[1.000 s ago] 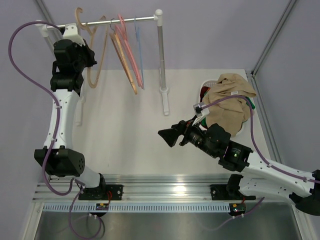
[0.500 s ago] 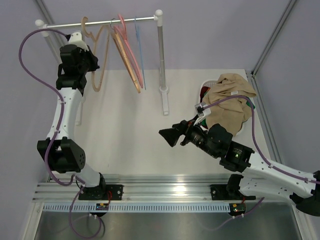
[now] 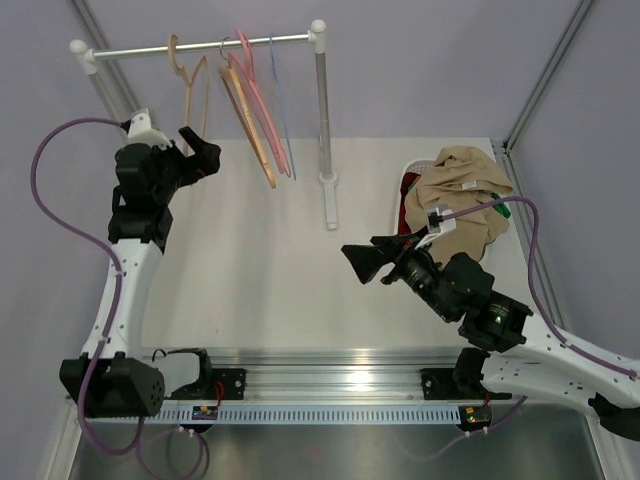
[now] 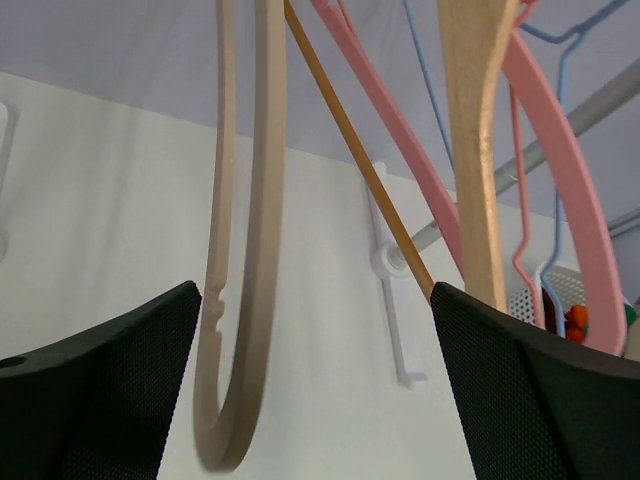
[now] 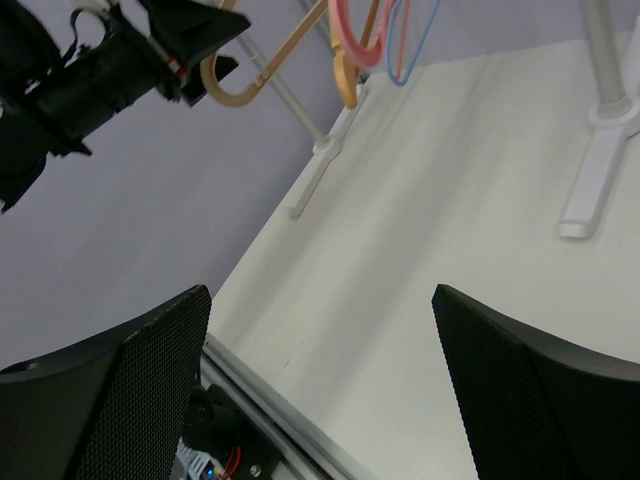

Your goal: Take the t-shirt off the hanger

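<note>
The pale wooden hanger (image 3: pixel 190 95) hangs bare by its thick hook at the left end of the rail (image 3: pixel 280 38). In the left wrist view its rounded loop (image 4: pixel 245 300) dangles just ahead of my left gripper (image 4: pixel 312 330), which is open and holds nothing. From above, the left gripper (image 3: pixel 205 155) sits just below and in front of the hanger, apart from it. The beige t-shirt (image 3: pixel 465 190) lies crumpled on top of the white basket (image 3: pixel 408 172) at the right. My right gripper (image 3: pixel 365 262) hovers open over mid-table, left of the basket, with nothing between its fingers (image 5: pixel 110 390).
An orange-brown wooden hanger (image 3: pixel 250 120), pink hangers (image 3: pixel 262 95) and a blue wire hanger (image 3: pixel 280 90) share the rail. The rack's right post (image 3: pixel 325 120) and foot (image 3: pixel 330 205) stand mid-table. Red and green cloth show under the t-shirt.
My left gripper has opened and let go of the pale hanger, which now hangs on the rail. The left arm has drawn back and down. The right arm has shifted slightly right.
</note>
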Motion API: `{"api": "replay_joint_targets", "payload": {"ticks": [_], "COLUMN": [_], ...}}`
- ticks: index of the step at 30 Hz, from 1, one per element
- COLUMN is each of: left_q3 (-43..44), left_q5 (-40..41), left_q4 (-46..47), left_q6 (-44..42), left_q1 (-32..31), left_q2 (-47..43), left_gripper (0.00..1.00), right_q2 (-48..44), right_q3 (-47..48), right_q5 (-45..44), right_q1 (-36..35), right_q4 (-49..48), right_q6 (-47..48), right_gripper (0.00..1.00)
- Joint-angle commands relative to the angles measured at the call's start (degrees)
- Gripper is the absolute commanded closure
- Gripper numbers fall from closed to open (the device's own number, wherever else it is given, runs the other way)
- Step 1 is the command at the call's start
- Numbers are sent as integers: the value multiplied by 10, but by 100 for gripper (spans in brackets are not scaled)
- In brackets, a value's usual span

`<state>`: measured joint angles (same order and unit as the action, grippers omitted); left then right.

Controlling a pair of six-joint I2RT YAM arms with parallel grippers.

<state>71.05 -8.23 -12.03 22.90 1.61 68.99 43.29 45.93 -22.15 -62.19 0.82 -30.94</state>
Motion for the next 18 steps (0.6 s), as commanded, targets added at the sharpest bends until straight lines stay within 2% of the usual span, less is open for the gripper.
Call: {"api": "replay_joint_targets", "payload": {"ticks": [1,7,12,16,18], "left_q3": [-60,-143,-222,-266,-286], "left_q5": [-12,-63,-124,-147,-166], "left_q4": [48,16,-53,-98,-113], "left_q6": [44,36,22,16,17], "left_q1": [-4,-8,-9,-13,-12], "left_q2": [-64,-231,-418,-508,-523], "left_gripper": [1,1,1,1,1], "right_q2": [-33,-100,-173,-241,-255], "right_q3": [11,5,-30,-58,-66], "right_q5": [-80,-151,-209,-244,-258], "right_q1": [1,1,1,1,1], "right_q4": [29,46,52,57,73], "right_q6": [53,89,116,121,123], "right_gripper": [1,0,1,0,1]}}
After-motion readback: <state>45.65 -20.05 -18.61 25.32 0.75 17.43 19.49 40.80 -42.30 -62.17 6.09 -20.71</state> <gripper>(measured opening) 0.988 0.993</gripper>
